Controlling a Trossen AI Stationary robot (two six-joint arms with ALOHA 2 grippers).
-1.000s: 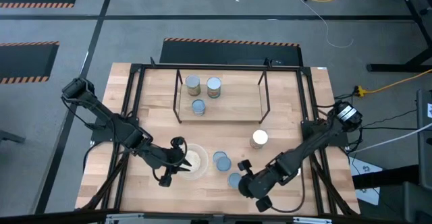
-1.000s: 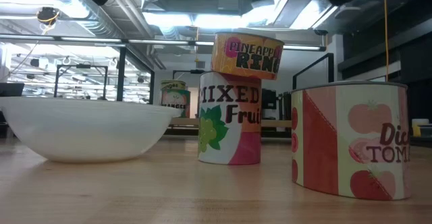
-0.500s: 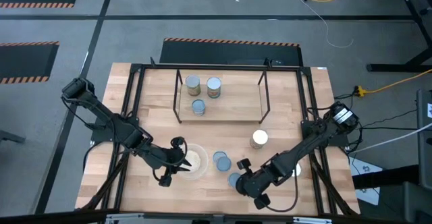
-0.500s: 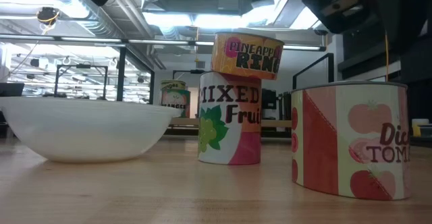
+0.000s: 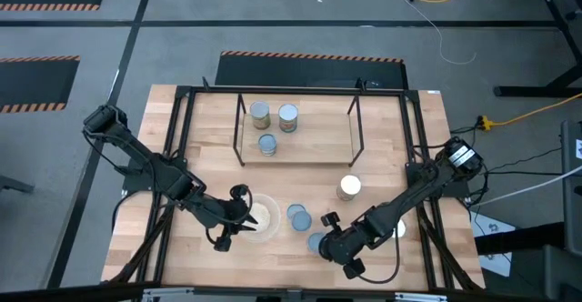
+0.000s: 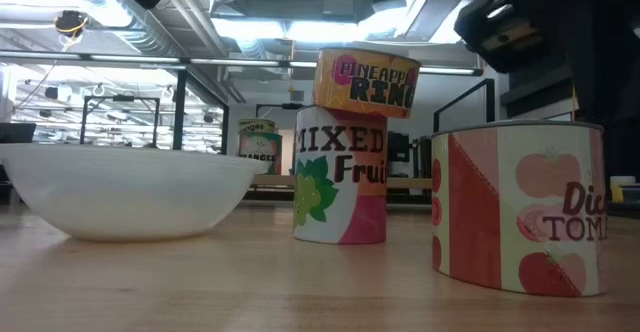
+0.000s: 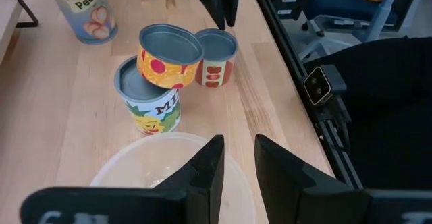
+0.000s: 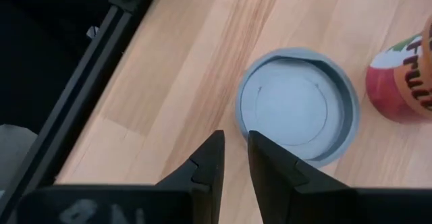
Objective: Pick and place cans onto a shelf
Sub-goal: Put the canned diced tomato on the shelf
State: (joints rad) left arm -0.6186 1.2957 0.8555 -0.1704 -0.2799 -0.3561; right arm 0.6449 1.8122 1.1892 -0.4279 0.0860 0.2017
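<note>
1. On the pale wood-plank tabletop, near the front edge, sits a cluster of small round tins. A mixed fruit can has a pineapple can tilted on top of it, with a red-and-cream tomato can just beside them.
2. The tin tops are dull bluish-grey metal with a raised rim; the labels are glossy paper.
3. A white round bowl, smooth and shallow, sits near the cans.
4. The shelf is thin black rods over light wood, at the back of the tabletop. It holds three cans upright, and a peach can stands alone in front of it.
5. The left tool hangs over the bowl, fingers a narrow gap apart, gripping nothing.
6. The right tool hovers beside the tomato can's top, fingers also slightly apart and empty.
</note>
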